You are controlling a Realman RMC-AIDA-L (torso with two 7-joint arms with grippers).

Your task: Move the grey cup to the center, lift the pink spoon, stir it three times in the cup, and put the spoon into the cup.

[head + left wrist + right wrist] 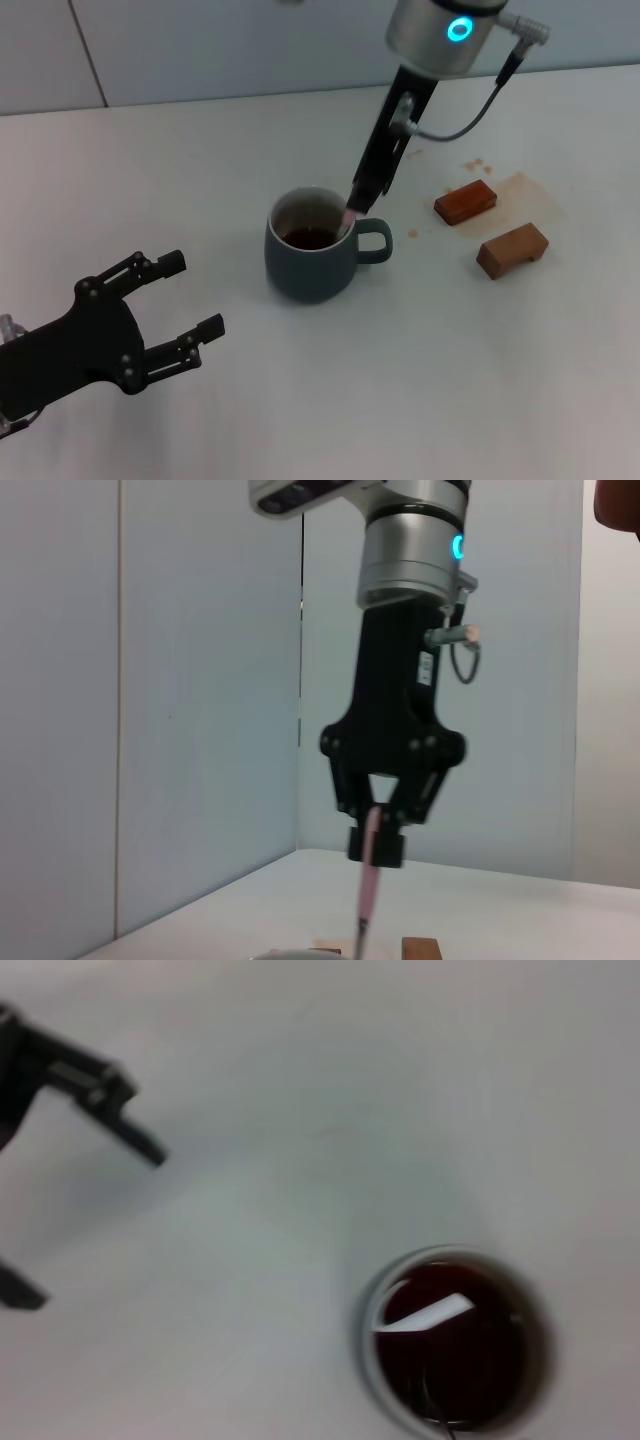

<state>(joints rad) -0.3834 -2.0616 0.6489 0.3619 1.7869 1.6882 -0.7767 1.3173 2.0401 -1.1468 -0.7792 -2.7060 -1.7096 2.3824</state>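
The grey cup (310, 262) stands near the middle of the table, handle toward the right, with dark brown liquid inside; the right wrist view looks straight down into it (455, 1345). My right gripper (360, 198) hangs just above the cup's right rim, shut on the pink spoon (349, 219), whose lower end dips into the cup. The left wrist view shows that gripper (378, 852) pinching the spoon's pink handle (368, 890), which points down. My left gripper (190, 305) is open and empty at the lower left, away from the cup.
Two brown wooden blocks (466, 201) (513, 249) lie to the right of the cup, near a brown stain (530, 195) on the white table. A pale wall runs along the table's far edge.
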